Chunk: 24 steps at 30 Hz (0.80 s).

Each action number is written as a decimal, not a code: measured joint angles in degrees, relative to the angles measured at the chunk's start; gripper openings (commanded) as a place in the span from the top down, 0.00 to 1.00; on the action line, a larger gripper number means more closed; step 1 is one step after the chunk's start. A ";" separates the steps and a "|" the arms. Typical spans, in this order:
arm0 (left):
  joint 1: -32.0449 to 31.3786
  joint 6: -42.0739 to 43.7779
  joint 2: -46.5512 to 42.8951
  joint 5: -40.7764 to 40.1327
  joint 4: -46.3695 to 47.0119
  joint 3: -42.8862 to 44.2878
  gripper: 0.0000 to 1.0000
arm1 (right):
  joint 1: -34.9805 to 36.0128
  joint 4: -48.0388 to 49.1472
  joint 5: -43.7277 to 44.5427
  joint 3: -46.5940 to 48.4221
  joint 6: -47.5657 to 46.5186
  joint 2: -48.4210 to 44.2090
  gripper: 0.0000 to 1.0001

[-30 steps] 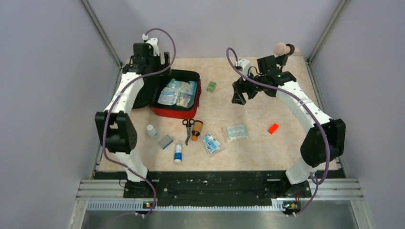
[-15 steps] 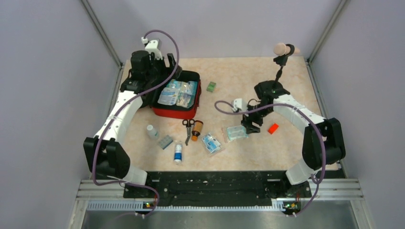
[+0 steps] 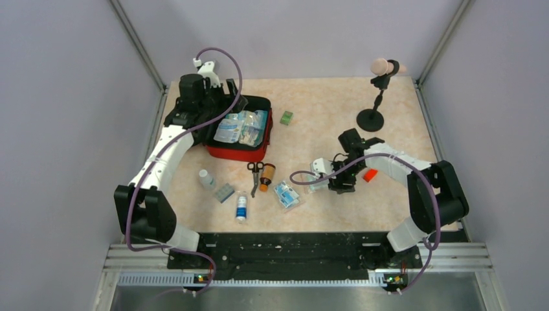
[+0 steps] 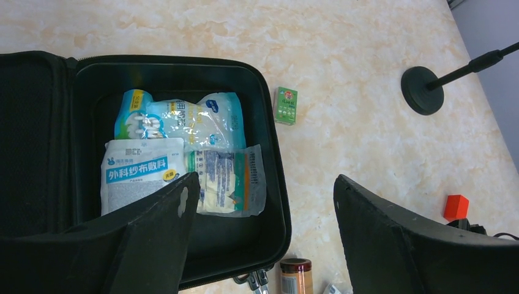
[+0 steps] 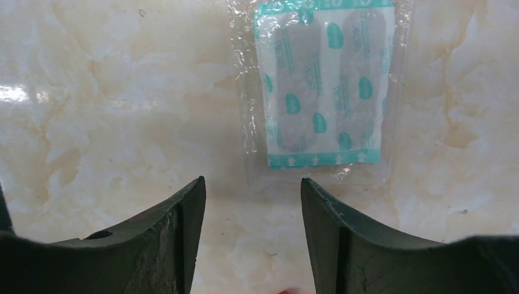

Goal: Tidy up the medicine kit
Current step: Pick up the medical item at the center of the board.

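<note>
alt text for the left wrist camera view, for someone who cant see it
The open left gripper hangs over the medicine kit, which lies unzipped on a marbled table with plastic packets inside. A small green box sits beside the kit; farther off are a black stand base and an orange block.

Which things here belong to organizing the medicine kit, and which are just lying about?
Job: medicine kit, plaster packet, scissors, amber bottle, white bottle, green box, blister pack, blue-labelled bottle, blue packet.
Lying about: microphone stand, probably the orange block.
</note>
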 measured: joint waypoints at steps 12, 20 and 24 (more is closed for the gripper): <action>0.04 -0.79 0.00 0.59 1.01 -0.83 0.17 | 1.86 9.92 4.81 -3.87 6.51 0.15 1.00; 0.22 2.89 3.13 9.03 7.39 -2.91 0.17 | 1.81 2.62 1.49 6.71 11.43 -0.28 1.00; 0.26 8.13 3.67 15.56 11.34 -4.61 0.21 | 1.75 -0.44 -2.60 17.31 15.43 -0.26 1.00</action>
